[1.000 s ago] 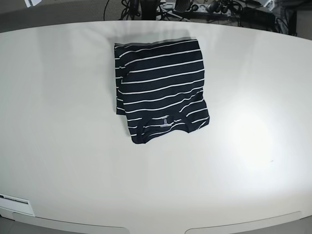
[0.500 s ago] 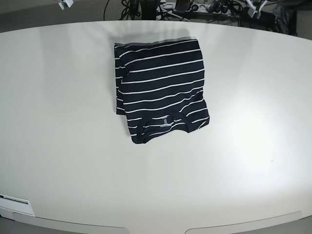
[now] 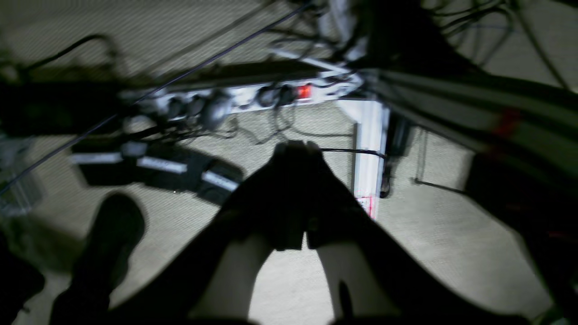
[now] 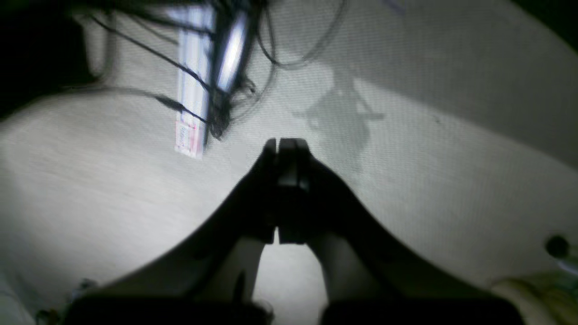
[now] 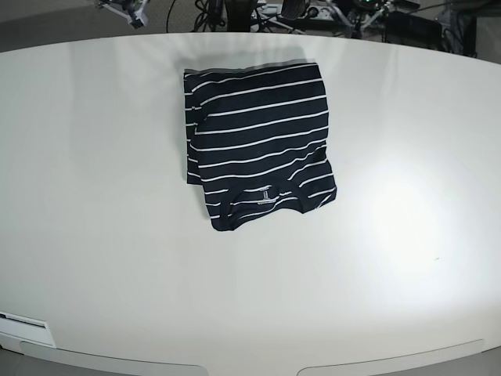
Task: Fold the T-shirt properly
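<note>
Shirt folded, arms coming back into sight at the far edge.

Nothing about the T-shirt (image 5: 254, 145) has shifted over the last second: it lies as a compact striped rectangle toward the far middle of the table (image 5: 94, 235), neck label up at the near edge. Only bits of both arms have crept in along the top; I'd judge the folding done. The wrist views see no cloth, just carpet and cables, but show the left gripper (image 3: 295, 146) and right gripper (image 4: 286, 143) closed tight, holding nothing.
</note>
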Tool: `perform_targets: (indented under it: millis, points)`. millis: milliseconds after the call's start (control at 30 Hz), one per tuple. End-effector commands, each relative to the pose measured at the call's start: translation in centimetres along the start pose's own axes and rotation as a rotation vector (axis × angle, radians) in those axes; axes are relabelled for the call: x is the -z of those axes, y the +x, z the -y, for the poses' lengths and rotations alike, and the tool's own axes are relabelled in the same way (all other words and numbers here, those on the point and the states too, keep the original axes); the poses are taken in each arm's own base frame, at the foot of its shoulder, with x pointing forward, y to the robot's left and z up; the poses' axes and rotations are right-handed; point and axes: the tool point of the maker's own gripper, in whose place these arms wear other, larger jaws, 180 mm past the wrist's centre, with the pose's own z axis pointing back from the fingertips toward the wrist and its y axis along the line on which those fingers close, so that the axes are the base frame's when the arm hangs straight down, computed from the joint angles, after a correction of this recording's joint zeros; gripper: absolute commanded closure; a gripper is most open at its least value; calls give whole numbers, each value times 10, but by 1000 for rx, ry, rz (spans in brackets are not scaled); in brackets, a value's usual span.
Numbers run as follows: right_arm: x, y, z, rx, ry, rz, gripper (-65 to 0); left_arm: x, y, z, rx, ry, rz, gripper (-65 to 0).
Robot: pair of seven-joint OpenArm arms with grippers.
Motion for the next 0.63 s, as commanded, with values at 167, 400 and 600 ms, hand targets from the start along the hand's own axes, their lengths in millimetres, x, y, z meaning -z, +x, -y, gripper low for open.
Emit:
perform_targets:
  millis: [167, 400, 600]
  points:
    - [12, 10, -50, -38, 54, 20, 0, 8, -1, 31, -15, -10, 12, 0]
    - [16, 18, -72, -79, 58, 30, 0, 9, -11, 49, 36, -53, -12, 0]
    - [17, 21, -79, -76, 83, 42, 0, 10, -13, 70, 85, -97, -9, 0]
